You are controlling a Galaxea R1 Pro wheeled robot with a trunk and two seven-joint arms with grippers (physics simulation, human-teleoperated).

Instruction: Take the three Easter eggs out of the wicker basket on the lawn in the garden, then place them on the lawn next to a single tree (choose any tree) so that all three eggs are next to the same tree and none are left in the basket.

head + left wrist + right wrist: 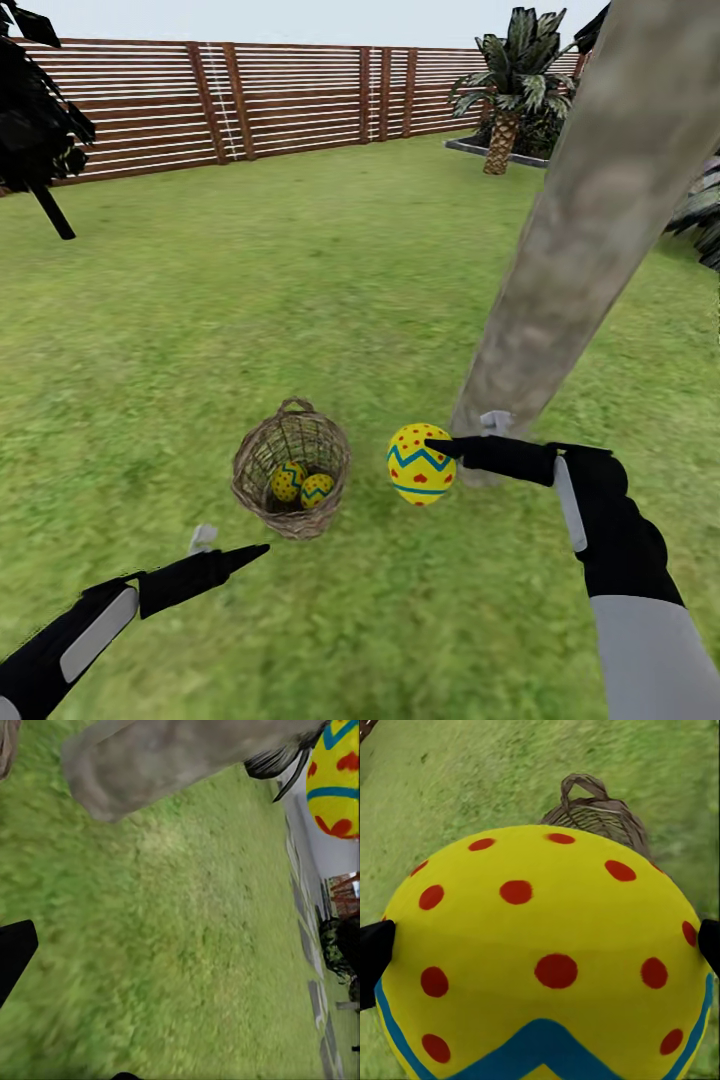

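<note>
The right gripper (440, 447) holds one Easter egg (421, 464), with a black finger (375, 952) pressed on each side of it. The egg is held up in the air, well above the lawn and the foot of the tree (590, 220). The other two eggs (302, 485) lie side by side at the bottom of the basket, touching each other. The basket stands on the grass near the tree, with its small loop handle at the far rim. The left gripper (230, 550) waits low over the grass just in front of the basket, with nothing in it; I cannot tell how wide its fingers stand. The egg looks smooth, round and hard, so I think it can slip out of a loose hold. It looks light for its size. The best place to take it seems to be across its fat middle, one finger on each side, the way the right gripper has it in the right wrist view. A pinch near the pointy end would likely make it pop out. Once let go, a round egg may roll on the grass, so it should be set down softly. The basket looks light too, and a bump from a finger could tip it or push it away.
</note>
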